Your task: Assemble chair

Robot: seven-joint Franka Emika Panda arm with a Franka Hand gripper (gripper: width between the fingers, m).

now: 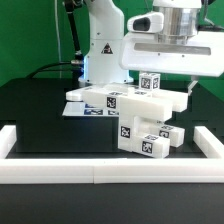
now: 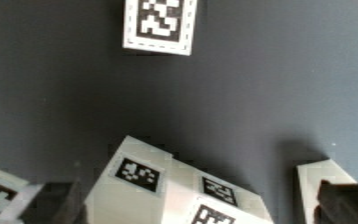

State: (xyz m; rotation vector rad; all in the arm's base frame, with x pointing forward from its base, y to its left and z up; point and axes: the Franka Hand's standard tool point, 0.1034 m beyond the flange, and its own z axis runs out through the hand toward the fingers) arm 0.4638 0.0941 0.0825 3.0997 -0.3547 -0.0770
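Note:
The chair's white tagged pieces stand clustered mid-table: a flat slab (image 1: pixel 105 98), chunky leg blocks (image 1: pixel 140 135) in front of it, a small cube (image 1: pixel 172 133) on the exterior view's right and a tagged block (image 1: pixel 150 82) on top. My gripper (image 1: pixel 165 88) hangs over that top block, open. In the wrist view, a white piece with several tags (image 2: pixel 167 185) lies between my fingers (image 2: pixel 345 195), with dark gaps on both sides, so the gripper (image 2: pixel 176 205) holds nothing. Another tagged white piece (image 2: pixel 158 25) lies apart on the black table.
Long white border rails run along the front (image 1: pixel 110 170) and both sides (image 1: pixel 8 140) of the black table. The marker board (image 1: pixel 78 110) lies flat under the slab on the exterior view's left. The robot's base (image 1: pixel 100 45) stands at the back.

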